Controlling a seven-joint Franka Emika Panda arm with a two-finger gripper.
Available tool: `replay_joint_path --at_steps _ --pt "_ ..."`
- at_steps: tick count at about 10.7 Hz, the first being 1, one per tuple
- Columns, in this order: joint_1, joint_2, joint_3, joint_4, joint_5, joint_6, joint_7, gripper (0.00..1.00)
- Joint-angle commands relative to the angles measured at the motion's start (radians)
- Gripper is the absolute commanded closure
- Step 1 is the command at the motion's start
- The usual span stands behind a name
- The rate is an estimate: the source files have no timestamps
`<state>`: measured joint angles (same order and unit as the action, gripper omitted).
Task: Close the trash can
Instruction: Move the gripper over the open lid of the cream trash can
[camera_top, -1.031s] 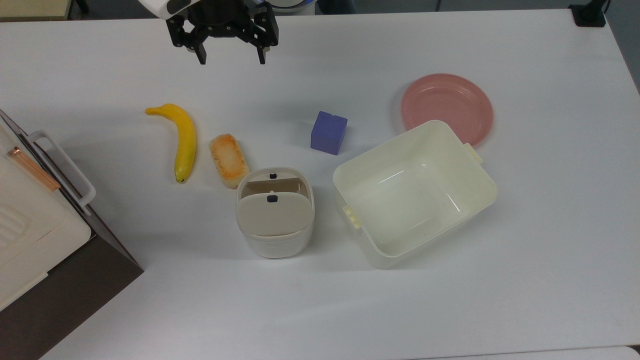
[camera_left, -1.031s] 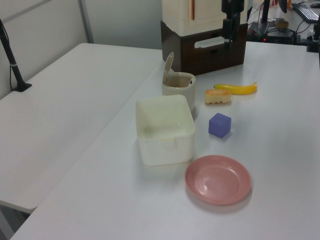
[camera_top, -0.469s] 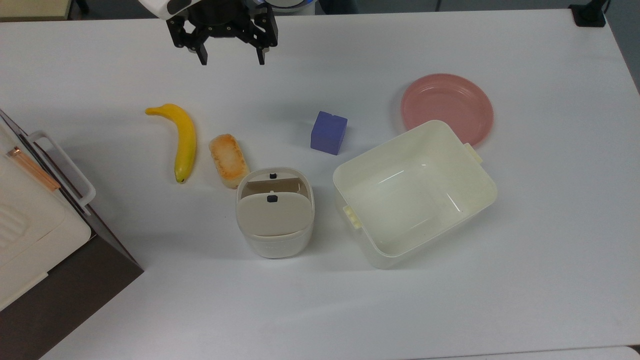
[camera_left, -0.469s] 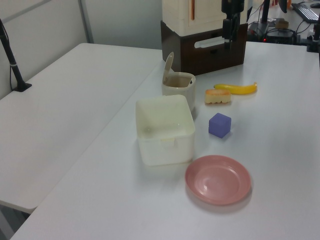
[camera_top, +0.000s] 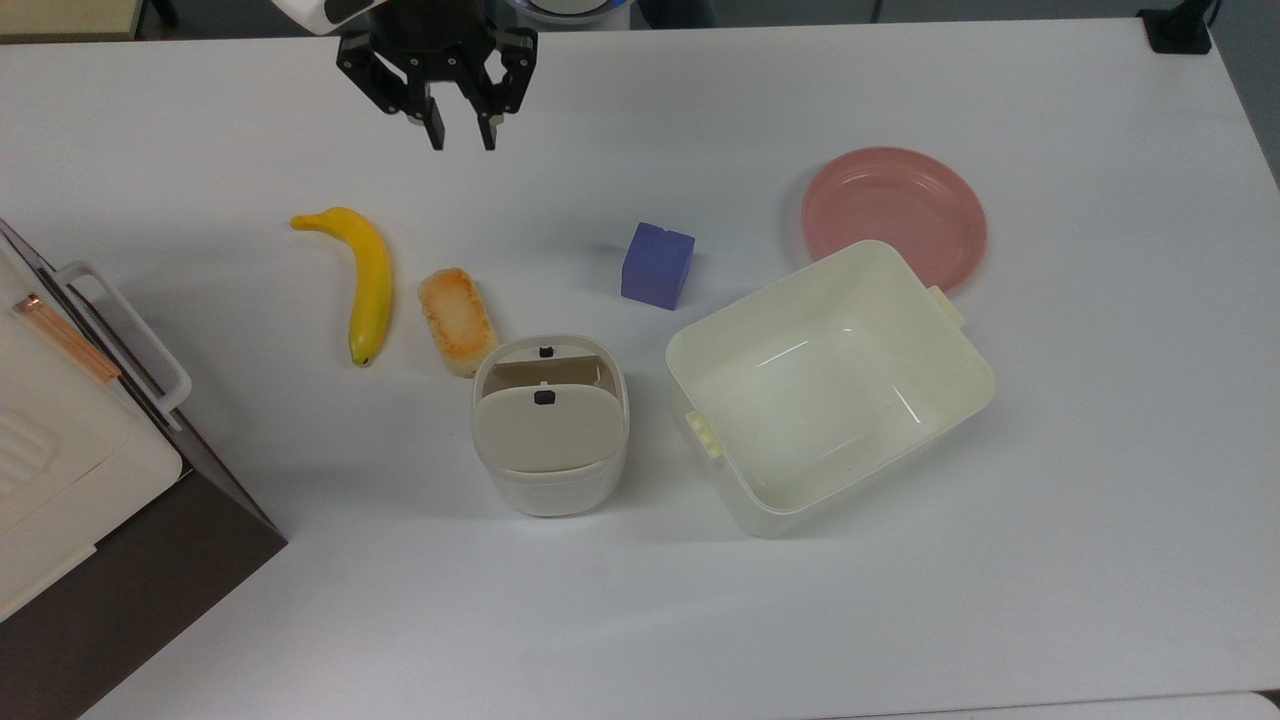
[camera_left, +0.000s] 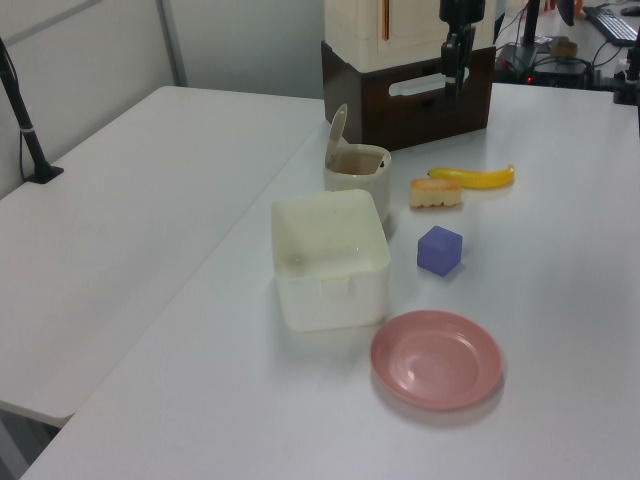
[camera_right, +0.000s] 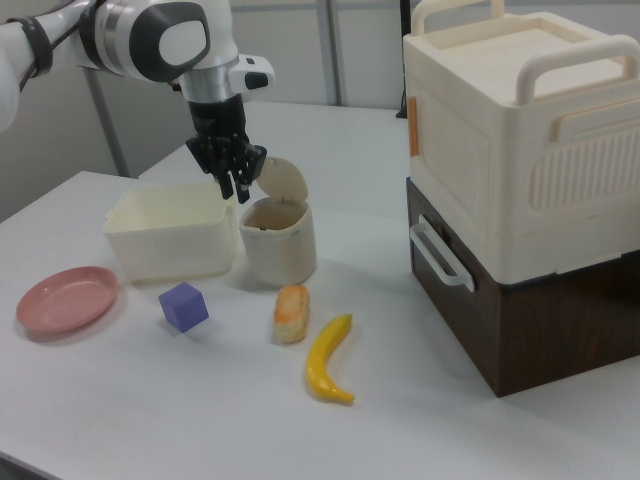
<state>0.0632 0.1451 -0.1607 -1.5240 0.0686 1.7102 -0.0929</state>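
The trash can (camera_top: 550, 485) stands mid-table, cream-white, with its beige hinged lid (camera_top: 545, 432) tipped up and the mouth uncovered; one dark button sits on the lid, another on the rim. The left view has the trash can (camera_left: 357, 172) with the lid (camera_left: 337, 127) raised on the left view's left. In the right view the lid (camera_right: 283, 181) rises behind the trash can (camera_right: 280, 245). My gripper (camera_top: 461, 140) hangs above the table's far edge, well away from the bin, open with a narrow gap and nothing held. It appears as the gripper (camera_right: 236, 190) and the gripper (camera_left: 452, 75).
A banana (camera_top: 370, 280) and a bread piece (camera_top: 457, 318) lie between gripper and bin. A blue cube (camera_top: 657, 264), a lidless cream tub (camera_top: 975, 395) and a pink plate (camera_top: 893, 215) sit on the top view's right. A brown-and-cream cabinet (camera_top: 60, 450) fills its lower left.
The gripper's fingers have drawn much closer together, and it has shifted slightly toward the top view's bottom and toward the bin. The objects have not moved.
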Motion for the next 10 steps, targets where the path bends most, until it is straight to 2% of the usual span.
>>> replay_joint_path --at_steps 1,2,5,8,10 --pt "0.006 0.008 -0.002 -0.016 0.045 0.092 -0.001 1.00" --pt "0.009 0.019 0.004 -0.015 0.057 0.133 0.002 1.00" --pt "0.041 0.068 0.009 -0.012 0.073 0.389 0.021 1.00" --pt "0.087 0.135 0.006 0.008 0.056 0.717 0.174 1.00" --pt "0.112 0.186 0.004 0.027 0.016 0.811 0.214 1.00"
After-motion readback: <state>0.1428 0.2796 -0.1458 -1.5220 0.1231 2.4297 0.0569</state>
